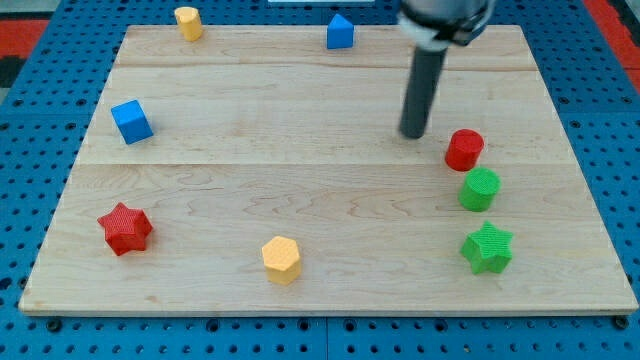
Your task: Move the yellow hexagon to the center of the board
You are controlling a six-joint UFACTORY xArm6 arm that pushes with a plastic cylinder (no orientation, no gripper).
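Yellow hexagon (281, 260) near board's (300, 190) bottom edge, well apart from my tip (412, 134); no claw.

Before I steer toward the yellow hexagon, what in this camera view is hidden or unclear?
- Arm above my tip: cut off by the view's top edge and blurred.
- Yellow block at the view's top left: too small to tell its shape.
- Yellow hexagon block: fully visible, nothing hides it.

We see open counter (300, 110) across the middle, from my tip (412, 133) down to the yellow hexagon (281, 260). Obstacles crowd the view's right: red cylinder (464, 150), green cylinder (479, 189), green star (487, 248).
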